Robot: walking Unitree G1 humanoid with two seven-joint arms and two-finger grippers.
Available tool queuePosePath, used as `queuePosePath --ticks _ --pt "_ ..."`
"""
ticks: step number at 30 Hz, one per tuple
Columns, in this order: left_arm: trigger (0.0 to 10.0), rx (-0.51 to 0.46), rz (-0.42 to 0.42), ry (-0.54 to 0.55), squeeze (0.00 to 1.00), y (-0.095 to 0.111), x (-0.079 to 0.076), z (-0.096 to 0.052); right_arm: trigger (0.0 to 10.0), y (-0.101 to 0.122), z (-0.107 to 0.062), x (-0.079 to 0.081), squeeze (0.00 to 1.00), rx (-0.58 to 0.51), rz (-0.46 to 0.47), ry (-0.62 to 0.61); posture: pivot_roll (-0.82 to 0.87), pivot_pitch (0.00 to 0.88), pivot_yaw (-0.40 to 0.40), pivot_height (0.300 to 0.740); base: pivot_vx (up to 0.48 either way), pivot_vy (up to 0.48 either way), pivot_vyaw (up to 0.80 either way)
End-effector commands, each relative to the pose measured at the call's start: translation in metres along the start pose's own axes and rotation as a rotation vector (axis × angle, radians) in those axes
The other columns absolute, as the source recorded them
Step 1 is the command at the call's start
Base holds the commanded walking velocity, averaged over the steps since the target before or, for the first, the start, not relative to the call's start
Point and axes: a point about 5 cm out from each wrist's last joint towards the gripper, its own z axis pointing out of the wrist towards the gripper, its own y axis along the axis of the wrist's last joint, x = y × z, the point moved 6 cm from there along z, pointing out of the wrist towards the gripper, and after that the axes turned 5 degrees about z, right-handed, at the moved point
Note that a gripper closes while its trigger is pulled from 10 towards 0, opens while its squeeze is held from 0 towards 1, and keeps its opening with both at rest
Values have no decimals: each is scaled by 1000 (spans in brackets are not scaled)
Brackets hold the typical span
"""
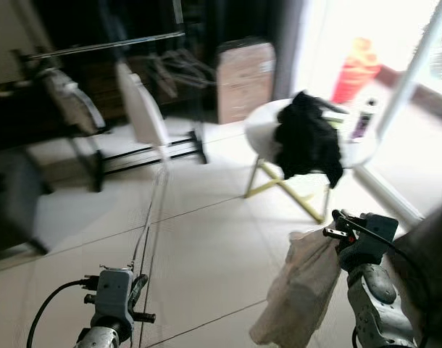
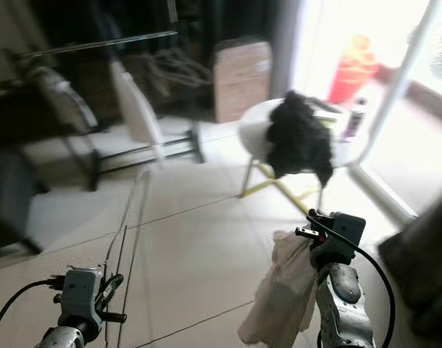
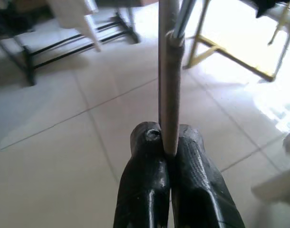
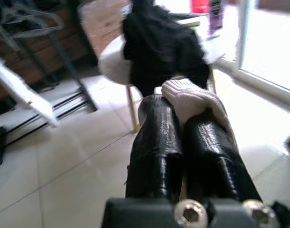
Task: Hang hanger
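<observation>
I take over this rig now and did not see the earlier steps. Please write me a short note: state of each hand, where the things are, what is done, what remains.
Left hand: shut on the hanger, a thin metal one, held low over the tiled floor.
Right hand: shut on a cream garment, which hangs down beside that arm.
Clothes rack: ahead to the left, across the floor, with white clothes on it; views are blurred.
Round table with a black garment: ahead to the right.
Done: hanger and garment are both gripped.
Left: the garment is not on the hanger, and the hanger is not on the rack.
</observation>
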Motion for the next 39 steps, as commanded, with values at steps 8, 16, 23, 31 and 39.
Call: queuePosePath --ticks 8,16,23,31,39 --pt "10000 14 -73 158 0 -4 32 -5 10000 22 6 19 0 -74 -90 70 -52 63 60 740 0 0 -174" --pt "10000 82 -129 174 0 -28 39 -15 10000 64 5 48 0 -216 -141 173 -64 63 54 740 0 0 0" --pt "10000 234 -53 190 0 -83 67 -38 10000 74 2 53 0 -237 -157 200 -66 63 49 740 0 0 0" --pt "10000 279 -68 235 0 -100 72 -41 10000 72 1 54 0 -230 -144 195 -55 70 49 740 0 0 0" --pt "10000 269 -109 215 0 -108 56 -37 10000 67 -2 62 0 -219 -137 201 -65 71 56 740 162 0 0"
